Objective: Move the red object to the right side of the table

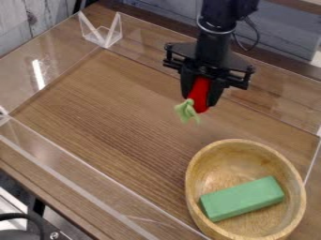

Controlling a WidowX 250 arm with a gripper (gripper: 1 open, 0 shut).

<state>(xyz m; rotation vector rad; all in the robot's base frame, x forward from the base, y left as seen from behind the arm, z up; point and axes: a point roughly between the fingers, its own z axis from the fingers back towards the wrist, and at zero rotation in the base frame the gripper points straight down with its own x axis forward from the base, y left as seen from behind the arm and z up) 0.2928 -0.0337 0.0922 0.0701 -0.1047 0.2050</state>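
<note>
On the worktop (113,122), a brown wood-grain surface with low clear acrylic walls around it, no brand, label or readable writing can be seen on any thing.

The black tool (201,94) hangs from the arm and points straight down, over the upper middle part of the worktop. Its 2 dark fingers (211,91) stand on both sides of the red object (197,93) and are closed on it, so the tool is gripping the red object. The object is between the fingers, and its lower end comes out below them. If this lower end touches the wood or stays just above it, the view does not show clearly.

The red object is small, bright red and a little long in shape, like a toy strawberry. It has a light green leafy tip (187,110) that points down and a little to the left in the view.

In the lower right corner stands 1 round wooden bowl (246,170), well apart from the tool. Inside it lies 1 green rectangular block (242,199). Near the far left wall stands 1 small clear folded piece (100,31), maybe acrylic.
</note>
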